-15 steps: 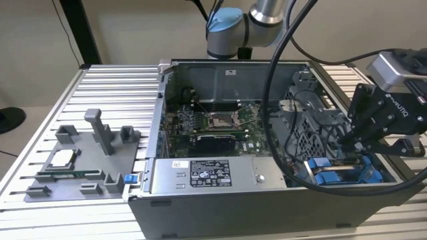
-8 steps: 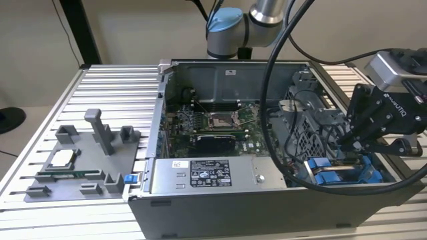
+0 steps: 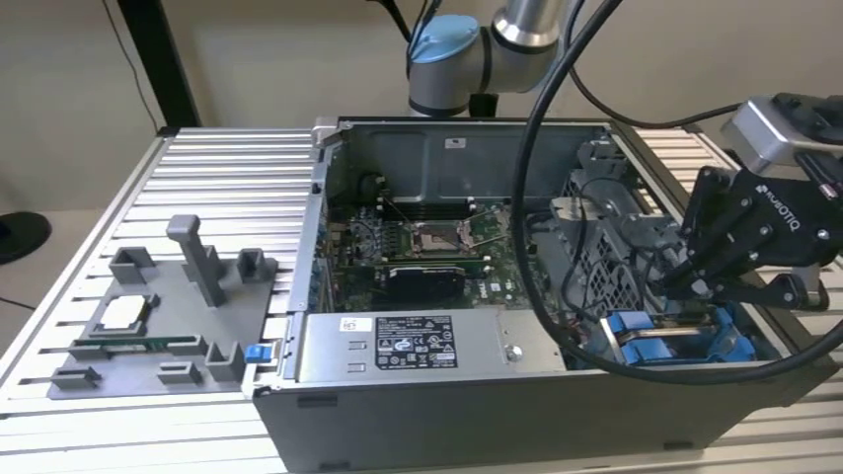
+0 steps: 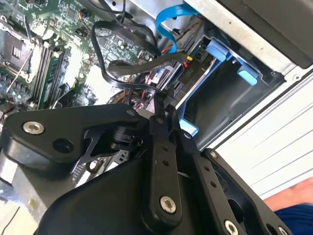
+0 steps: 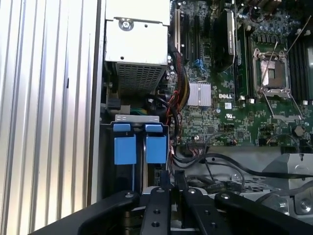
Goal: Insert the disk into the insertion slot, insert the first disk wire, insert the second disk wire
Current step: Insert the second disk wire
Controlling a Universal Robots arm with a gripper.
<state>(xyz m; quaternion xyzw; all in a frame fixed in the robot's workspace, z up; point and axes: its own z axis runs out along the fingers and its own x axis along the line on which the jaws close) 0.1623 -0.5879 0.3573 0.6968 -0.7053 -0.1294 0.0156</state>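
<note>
- Hovering gripper [image 3: 688, 288] sits just above the insertion slot [image 3: 685, 341], at the case's corner on the exterior view's right, likely for cable work.
- Fingers [image 5: 161, 196] together, apparently pinching a black wire [image 4: 127, 73].
- The disk [image 5: 155, 169] looks seated between the blue rails.

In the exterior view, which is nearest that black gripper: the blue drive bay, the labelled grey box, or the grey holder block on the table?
1. Insertion slot, just below the gripper.
2. Power-supply box, mid-case.
3. Grey fixture, far toward the exterior view's left.

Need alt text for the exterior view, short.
A black robot gripper hangs over the blue-railed drive bay at the exterior view's right of an open grey computer case. A grey fixture tray lies on the ribbed metal table.
</note>
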